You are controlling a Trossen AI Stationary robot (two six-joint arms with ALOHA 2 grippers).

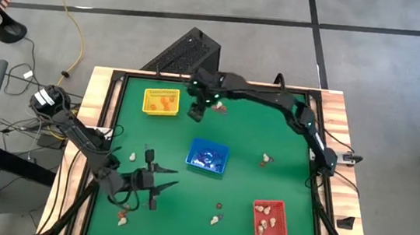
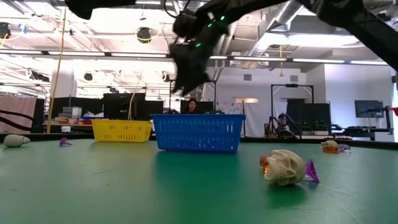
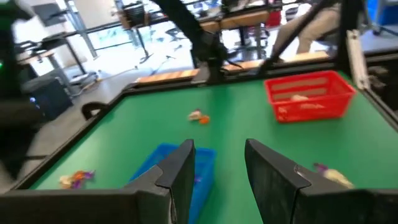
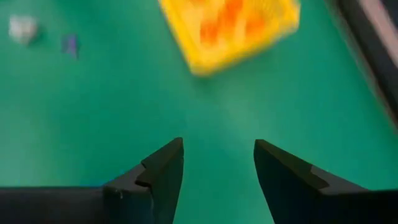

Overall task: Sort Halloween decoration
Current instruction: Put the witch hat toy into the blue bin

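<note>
Take the blue tray at the table's middle as your landmark. Nearest you, on the near side of it, your left gripper hangs well above the green table, fingers spread with nothing between them; it looks to be waiting rather than working. Just beside it lie a cream trinket and, nearer the table's edge, an orange-and-cream one. Off to the near right of the blue tray sits the red tray, already holding several cream pieces, with a small dark trinket and another cream trinket on the cloth between it and your left gripper. These loose ones are what you still have to sort.

To the right of the blue tray, a cream-and-orange piece rests alone on the cloth. The blue tray itself holds dark purple bits.

Beyond the blue tray, your right gripper hovers just beside the yellow tray, fingers apart and empty. The yellow tray carries orange pieces, so that gripper probably sits there because of a drop. Colours seem matched one to a tray: orange to yellow, dark to blue, cream to red.
</note>
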